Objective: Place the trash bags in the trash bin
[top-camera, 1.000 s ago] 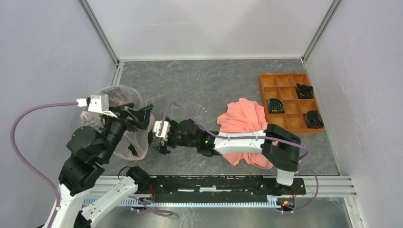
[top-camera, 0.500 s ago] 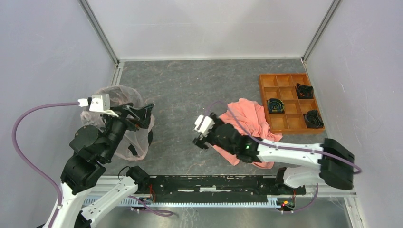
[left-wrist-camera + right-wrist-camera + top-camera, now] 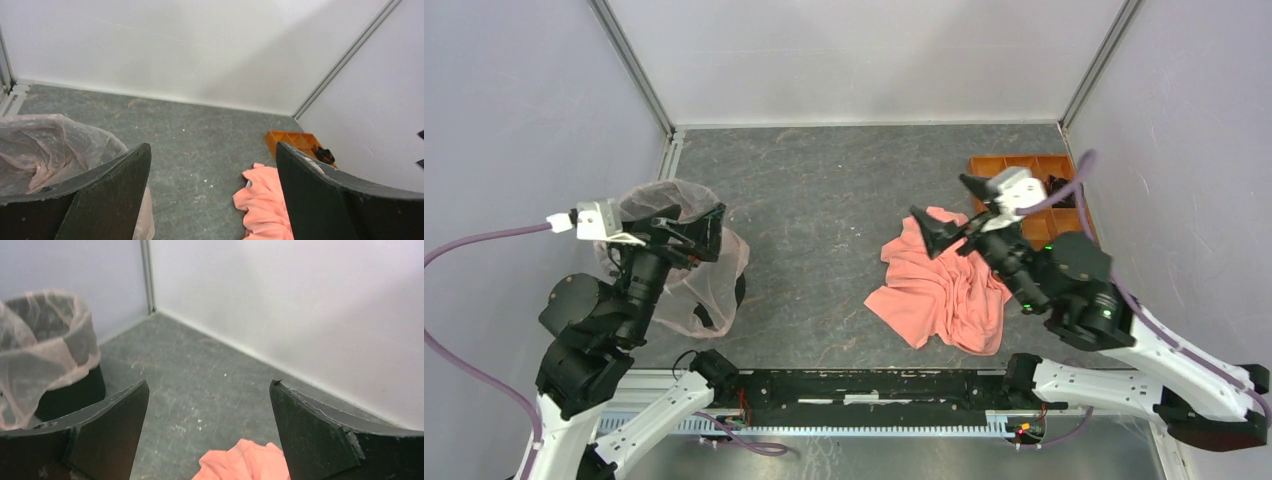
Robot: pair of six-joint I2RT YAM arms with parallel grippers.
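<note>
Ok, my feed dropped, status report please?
Left pincer open, right pincer open. Trash bag draped over trash bin rim. Coral cloth lies apart from bin.

Illumination is even, diffuse and bright. Shadows under the arms are soft. No glare occurs. Wrist views show slightly soft focus throughout.

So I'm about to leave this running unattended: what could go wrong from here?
The trash bag lies loosely over the trash bin, with much of it hanging outside. The open left pincer hovers close over it and might snag the film, dragging it off or tipping the bin. The open right pincer hangs above the coral cloth and could catch that instead.
</note>
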